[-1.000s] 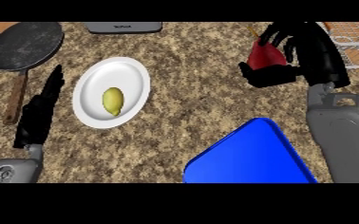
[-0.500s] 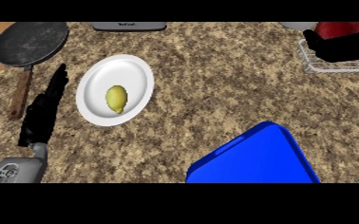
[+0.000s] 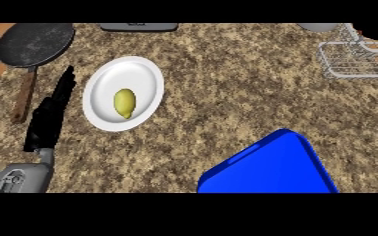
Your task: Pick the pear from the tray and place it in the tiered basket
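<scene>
1. Fingers of the left robot hand (image 3: 50, 111) lie straight and together at the left edge of the table (image 3: 236, 85), pointing toward the far side; the hand is open, holds nothing, and its grey forearm (image 3: 26, 176) enters from the near left corner.
2. Both robot hands show; just a small part of the right one is in the head view, at the far right corner.
3. Just right of the left hand sits one white plate (image 3: 122, 93), oval as seen from here.
4. One yellow-green pear (image 3: 124, 103) lies on that plate, a little toward its near half. Its long axis runs near to far, with the narrower end toward the near side.
5. On the far left, one dark round pan (image 3: 35, 43) rests with its brown handle (image 3: 23, 97) running toward the near side, beside the left hand.
6. At the near right, one blue tray (image 3: 269, 166) is cut off by the lower edge, so only part of it is seen.
7. At the far right, one wire basket (image 3: 349, 59) is cut off by the right edge; its tiers are hard to make out.
8. A grey object (image 3: 139, 27) at the far edge is mostly cut off and cannot be identified.
</scene>
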Robot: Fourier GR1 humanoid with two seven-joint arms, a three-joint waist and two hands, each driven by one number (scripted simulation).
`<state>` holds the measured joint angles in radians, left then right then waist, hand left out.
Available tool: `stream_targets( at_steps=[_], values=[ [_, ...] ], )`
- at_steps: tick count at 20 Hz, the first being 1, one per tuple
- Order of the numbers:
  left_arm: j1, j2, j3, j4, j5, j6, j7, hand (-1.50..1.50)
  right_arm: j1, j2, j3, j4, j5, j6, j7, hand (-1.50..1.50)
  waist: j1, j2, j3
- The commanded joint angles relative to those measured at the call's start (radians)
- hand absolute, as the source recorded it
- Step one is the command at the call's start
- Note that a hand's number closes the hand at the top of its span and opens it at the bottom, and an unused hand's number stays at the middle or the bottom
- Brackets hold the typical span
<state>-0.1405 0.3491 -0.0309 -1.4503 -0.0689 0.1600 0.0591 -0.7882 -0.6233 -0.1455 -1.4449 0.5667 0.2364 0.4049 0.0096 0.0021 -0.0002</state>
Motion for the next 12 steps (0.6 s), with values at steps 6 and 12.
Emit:
stream_targets(
  at_steps=[6,12],
  values=[
    [0.002,-0.013,0.004,0.017,-0.007,-0.016,-0.046,0.00,-0.071,-0.111,0.102,0.317,0.313,-0.169,-0.131,1.50,0.025,0.012,-0.001],
    [-0.063,-0.025,0.006,-0.005,-0.027,-0.009,0.041,0.00,-0.126,-0.159,0.043,0.612,0.340,-0.288,-0.345,1.50,0.017,0.008,0.001]
  ],
)
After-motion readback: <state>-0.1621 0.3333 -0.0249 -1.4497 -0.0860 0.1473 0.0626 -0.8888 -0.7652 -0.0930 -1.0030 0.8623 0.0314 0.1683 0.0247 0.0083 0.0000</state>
